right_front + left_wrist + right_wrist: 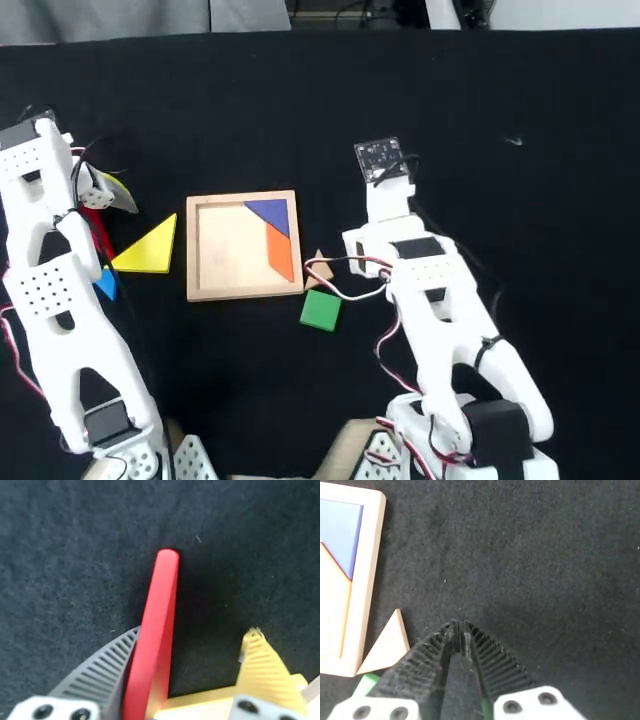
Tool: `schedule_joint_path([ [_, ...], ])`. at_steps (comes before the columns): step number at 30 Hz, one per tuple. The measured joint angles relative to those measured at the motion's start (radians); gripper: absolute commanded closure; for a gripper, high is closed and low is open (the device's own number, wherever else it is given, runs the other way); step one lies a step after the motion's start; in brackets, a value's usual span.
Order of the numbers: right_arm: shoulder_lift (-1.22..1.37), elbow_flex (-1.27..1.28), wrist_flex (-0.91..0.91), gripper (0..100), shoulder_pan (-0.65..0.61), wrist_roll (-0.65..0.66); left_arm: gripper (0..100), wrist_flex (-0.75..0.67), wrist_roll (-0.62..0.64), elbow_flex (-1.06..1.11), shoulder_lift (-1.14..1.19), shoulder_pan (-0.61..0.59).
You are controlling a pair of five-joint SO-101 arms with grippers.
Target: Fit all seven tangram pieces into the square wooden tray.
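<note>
The square wooden tray (196, 250) holds a blue triangle (268, 213) and an orange piece (280, 250) along its right side. A red piece (157, 630) stands on edge between the fingers of my left gripper (196, 632), left of the tray. It rests against the grey finger (107, 665), while the yellow finger (260, 660) stands apart from it, so the gripper is open. A yellow triangle (150, 248) and a blue piece (106, 286) lie by the left arm. My right gripper (459, 626) is shut and empty, beside a tan triangle (387, 645) at the tray's right edge (367, 575). A green square (320, 310) lies just below.
Black cloth covers the table. The right arm (420, 280) stretches from the front edge toward the tray's right side, with loose wires (345, 280) hanging near the tan triangle (318, 266). The left arm (50, 290) stands along the left edge. Open cloth lies beyond and to the right.
</note>
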Motion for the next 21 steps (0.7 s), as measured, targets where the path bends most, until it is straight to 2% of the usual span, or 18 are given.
schedule_joint_path([
  [2,0.000,0.000,0.000,98.6,0.000,0.000,70,0.000,-0.003,0.000,0.000,0.000],
  [9,0.000,0.000,0.000,98.6,0.000,0.000,87,0.000,-0.003,0.000,0.000,0.000],
  [15,0.000,0.000,0.000,98.6,0.000,0.000,88,0.075,-0.003,-0.044,0.002,-0.002],
  [21,0.000,0.000,0.000,98.6,0.000,0.000,88,0.084,-0.003,-0.044,-0.002,0.000],
])
